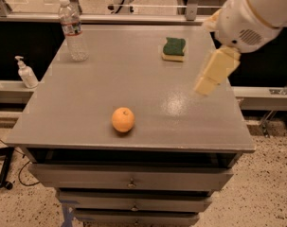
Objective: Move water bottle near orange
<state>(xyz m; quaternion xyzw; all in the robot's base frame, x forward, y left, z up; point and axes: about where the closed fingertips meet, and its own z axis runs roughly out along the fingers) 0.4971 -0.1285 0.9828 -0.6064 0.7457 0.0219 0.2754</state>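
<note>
Water bottle [72, 30] is stood upright at upper left of frame, on the grey tabletop's [86, 108] far left corner. Orange [123, 119] is seen lower centre, near the front edge, well apart from the bottle. Sponge [174, 48] is laid upper centre-right. Pincer [211, 74] is hung over the tabletop's right side; it is wide open.

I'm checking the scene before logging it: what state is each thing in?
water bottle: upright, capped, back-left on the table.
orange: resting free near the front edge.
sponge: flat, green side up.
pump bottle: upright, left of the table.
drawers: shut.
gripper: above the table's right side, touching nothing.
</note>
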